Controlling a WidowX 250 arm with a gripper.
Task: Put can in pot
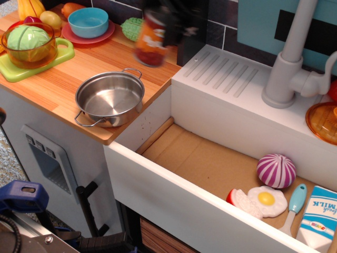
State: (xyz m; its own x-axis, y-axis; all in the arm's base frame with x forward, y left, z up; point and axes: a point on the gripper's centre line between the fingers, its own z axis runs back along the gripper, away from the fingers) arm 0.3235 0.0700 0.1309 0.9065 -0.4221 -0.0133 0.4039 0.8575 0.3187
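The can (150, 40), orange-red with a silver top, is blurred by motion and held in the air above the wooden counter, up and to the right of the pot. My black gripper (169, 21) is shut on the can from above; it is blurred and its fingers are hard to make out. The pot (110, 97), shiny round steel with two wire loop handles, stands empty near the counter's front right corner.
An orange bowl with a green cabbage (29, 42) sits on a green board at the left. A blue bowl (88, 22) on a plate and a green gourd (130, 25) lie at the back. The white sink unit (226, 79) with a faucet (288, 68) holds toy food and a milk carton (319, 216).
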